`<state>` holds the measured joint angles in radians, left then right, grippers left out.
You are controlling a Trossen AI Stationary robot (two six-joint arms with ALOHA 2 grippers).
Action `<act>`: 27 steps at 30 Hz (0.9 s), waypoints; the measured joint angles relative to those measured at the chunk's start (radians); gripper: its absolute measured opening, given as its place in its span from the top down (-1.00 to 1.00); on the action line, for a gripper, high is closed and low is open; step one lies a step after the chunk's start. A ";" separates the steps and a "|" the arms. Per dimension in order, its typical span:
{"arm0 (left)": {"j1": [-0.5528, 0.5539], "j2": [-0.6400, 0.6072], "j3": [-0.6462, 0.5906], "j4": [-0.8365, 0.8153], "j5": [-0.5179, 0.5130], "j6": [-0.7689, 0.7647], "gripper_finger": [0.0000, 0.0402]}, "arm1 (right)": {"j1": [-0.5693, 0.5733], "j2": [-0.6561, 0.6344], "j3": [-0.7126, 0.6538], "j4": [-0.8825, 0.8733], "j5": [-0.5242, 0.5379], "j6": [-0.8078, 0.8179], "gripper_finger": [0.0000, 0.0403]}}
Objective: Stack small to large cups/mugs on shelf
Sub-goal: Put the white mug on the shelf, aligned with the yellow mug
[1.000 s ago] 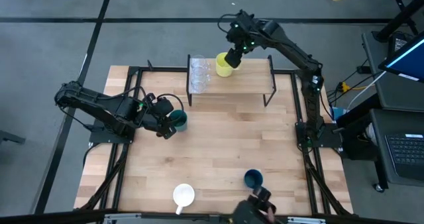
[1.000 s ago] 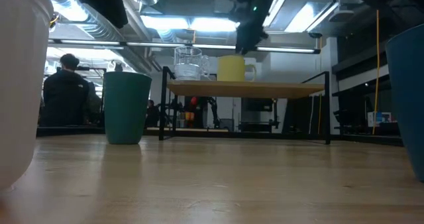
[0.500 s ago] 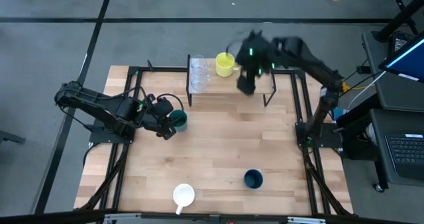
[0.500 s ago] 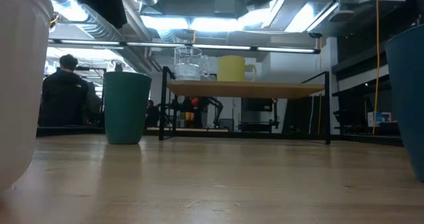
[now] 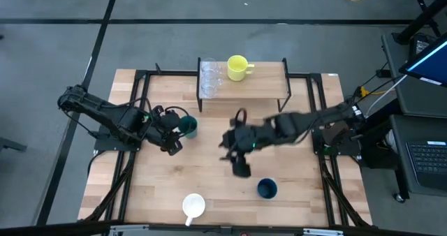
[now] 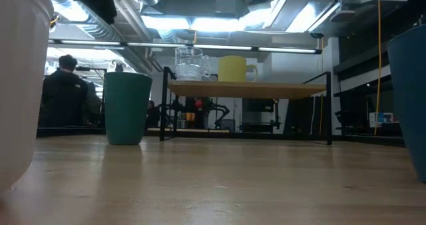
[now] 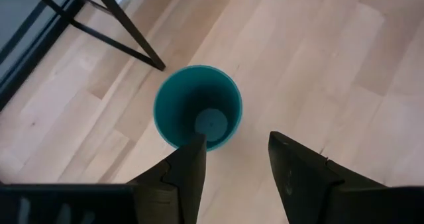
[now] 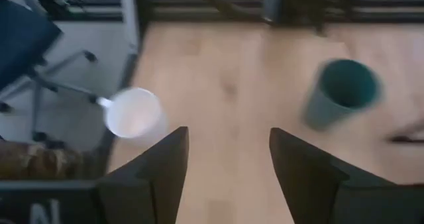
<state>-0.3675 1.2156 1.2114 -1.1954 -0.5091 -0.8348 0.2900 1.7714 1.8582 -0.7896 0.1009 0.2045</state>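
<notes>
The teal-green cup (image 5: 187,126) stands upright on the table left of centre. My left gripper (image 5: 174,133) hangs just above and beside it, open and empty; in the left wrist view (image 7: 235,151) the cup (image 7: 197,107) lies just ahead of the fingers. My right gripper (image 5: 241,169) is open and empty over the table's middle (image 8: 228,154). The yellow mug (image 5: 237,68) and two clear cups (image 5: 209,79) stand on the shelf (image 5: 262,86). The navy cup (image 5: 267,188) and the white mug (image 5: 193,206) stand near the table's near edge.
The shelf's black legs (image 5: 285,100) stand on the far half of the table. In the low view the white mug (image 6: 16,85) and the navy cup (image 6: 409,98) stand close to the camera. A person (image 6: 65,98) shows in the room behind. Bare wood lies between the shelf and the near cups.
My right gripper has left the yellow mug on the shelf and swung fast toward the table's near edge, to the middle of the table. The yellow mug stays standing on the shelf beside the clear cups.
</notes>
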 joint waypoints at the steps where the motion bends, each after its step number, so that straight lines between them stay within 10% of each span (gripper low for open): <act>1: -0.003 0.000 0.000 0.000 -0.001 -0.009 0.21 | 0.018 0.000 -0.043 0.064 0.000 0.018 -0.06; 10: -0.009 0.002 0.000 0.001 -0.007 -0.100 0.21 | 0.132 0.080 -0.299 0.516 -0.075 0.172 -0.06; 27: -0.009 0.002 0.000 0.004 -0.034 -0.102 0.21 | 0.190 0.468 0.029 0.499 -0.068 0.182 -0.06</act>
<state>-0.3763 1.2175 1.2114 -1.1912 -0.5430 -0.9363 0.4804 2.2393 1.8874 -0.2903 0.0329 0.3869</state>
